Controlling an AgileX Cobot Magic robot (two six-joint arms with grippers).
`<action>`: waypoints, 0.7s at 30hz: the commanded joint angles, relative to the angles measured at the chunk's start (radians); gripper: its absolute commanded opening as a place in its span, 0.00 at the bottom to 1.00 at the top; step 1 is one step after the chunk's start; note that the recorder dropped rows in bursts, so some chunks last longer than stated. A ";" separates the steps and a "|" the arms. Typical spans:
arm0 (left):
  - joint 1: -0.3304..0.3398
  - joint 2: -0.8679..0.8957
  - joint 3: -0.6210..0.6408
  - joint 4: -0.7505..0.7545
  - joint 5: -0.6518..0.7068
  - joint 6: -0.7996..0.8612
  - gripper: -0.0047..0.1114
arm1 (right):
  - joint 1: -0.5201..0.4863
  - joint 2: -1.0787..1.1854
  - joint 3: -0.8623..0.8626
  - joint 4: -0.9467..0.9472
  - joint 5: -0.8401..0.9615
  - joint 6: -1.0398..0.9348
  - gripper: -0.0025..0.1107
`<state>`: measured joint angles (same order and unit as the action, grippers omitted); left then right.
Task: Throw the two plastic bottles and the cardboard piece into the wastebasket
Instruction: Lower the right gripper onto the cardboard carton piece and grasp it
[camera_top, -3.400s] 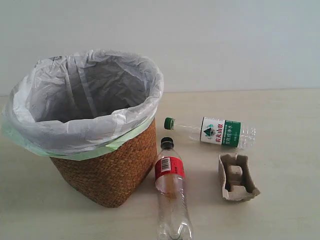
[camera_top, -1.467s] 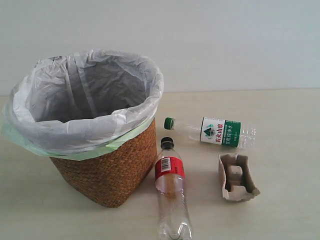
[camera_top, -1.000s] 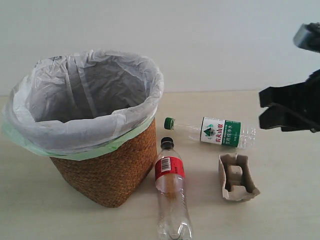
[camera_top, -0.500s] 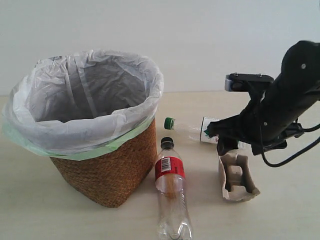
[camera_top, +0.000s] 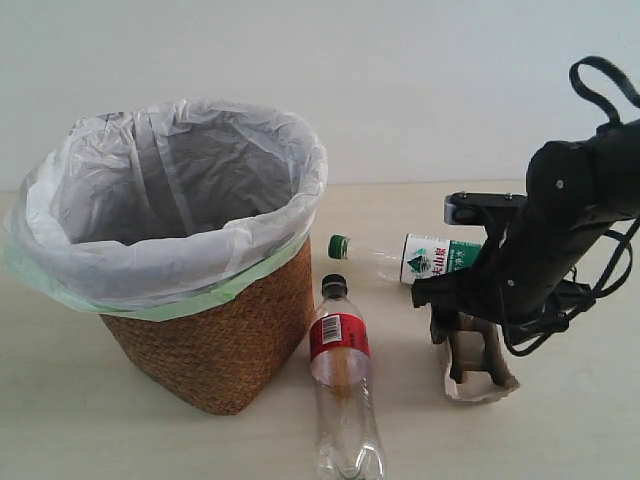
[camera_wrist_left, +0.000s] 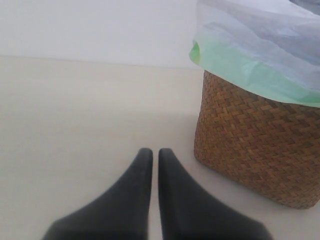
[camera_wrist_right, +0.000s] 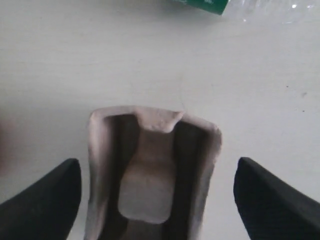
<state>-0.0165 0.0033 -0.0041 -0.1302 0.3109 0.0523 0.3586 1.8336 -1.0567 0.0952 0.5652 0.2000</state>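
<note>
The right gripper (camera_wrist_right: 157, 172) is down over the moulded-pulp cardboard piece (camera_top: 482, 372) with its jaws spread wide, one black finger on each side of the tray, clear of its walls and gripping nothing. The tray lies on the pale table (camera_top: 580, 430) to the right of the black-capped, red-labelled bottle (camera_top: 340, 370), which lies beside the wicker wastebasket (camera_top: 225, 345). The green-capped bottle (camera_top: 425, 260) lies on its side just behind the tray, its far end hidden by the arm. The left gripper (camera_wrist_left: 151, 152) is held well above the table near the basket's wall, its fingers drawn almost together with only a thin slit between them — empty.
</note>
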 joint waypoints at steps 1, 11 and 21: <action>0.001 -0.003 0.004 0.003 -0.001 -0.008 0.07 | 0.035 0.057 -0.007 0.004 -0.052 0.003 0.68; 0.001 -0.003 0.004 0.003 -0.001 -0.008 0.07 | 0.068 0.126 -0.007 -0.084 -0.060 0.033 0.46; 0.001 -0.003 0.004 0.003 -0.001 -0.008 0.07 | 0.068 0.060 -0.068 -0.084 0.095 0.008 0.02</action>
<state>-0.0165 0.0033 -0.0041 -0.1302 0.3109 0.0523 0.4283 1.9427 -1.1111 0.0111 0.6300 0.2213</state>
